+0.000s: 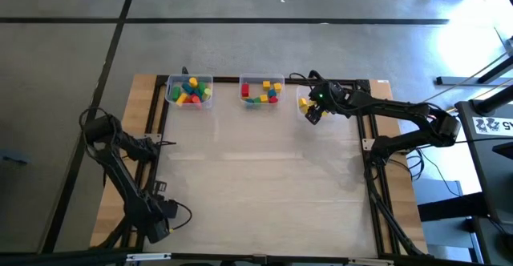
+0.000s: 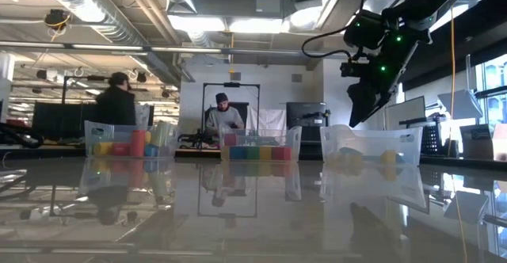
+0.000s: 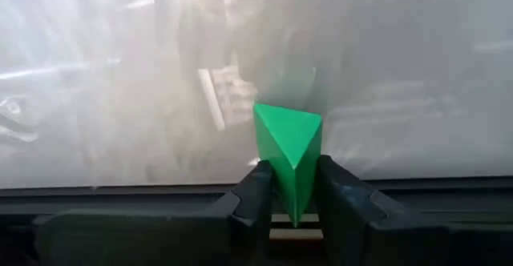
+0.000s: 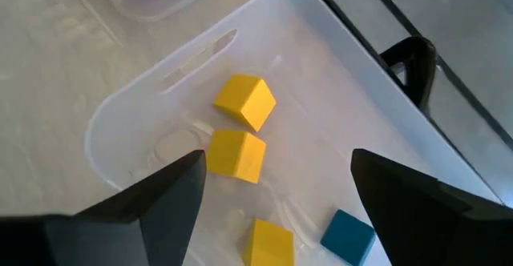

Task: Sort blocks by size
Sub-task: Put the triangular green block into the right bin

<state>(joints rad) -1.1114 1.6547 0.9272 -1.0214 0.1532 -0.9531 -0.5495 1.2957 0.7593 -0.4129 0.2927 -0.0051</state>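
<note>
Nearest you, at the table's left edge, your left gripper [image 3: 295, 210] has its two dark fingers [image 3: 255, 198] pinched on a green block [image 3: 288, 150], which stands with an edge turned toward the wrist camera, held low on its body so most of it rises clear above the pads. That looks like a secure pinch, and you probably have it this way so the block can be carried to a bin without slipping. In the overhead view the left arm [image 1: 120, 170] sits folded far from the bins, so a long reach across bare tabletop [image 1: 264, 178] lies ahead. Farther off, three clear bins line the back edge. The left bin [image 1: 189, 92] holds a heap of red, yellow, green and blue blocks; the middle bin [image 1: 261, 91] holds a looser ring of mixed smaller-looking pieces. At the right end, your right gripper [image 4: 276, 190] hangs just above the right bin [image 4: 144, 106] with its fingers spread wide and nothing between them. Below it lie three yellow cubes [image 4: 244, 102] and one blue cube [image 4: 349, 235], apart from each other on the bin floor. Judging by that pose, it is placed for a drop or a pick there. Beyond the table, two people sit in the room.
</note>
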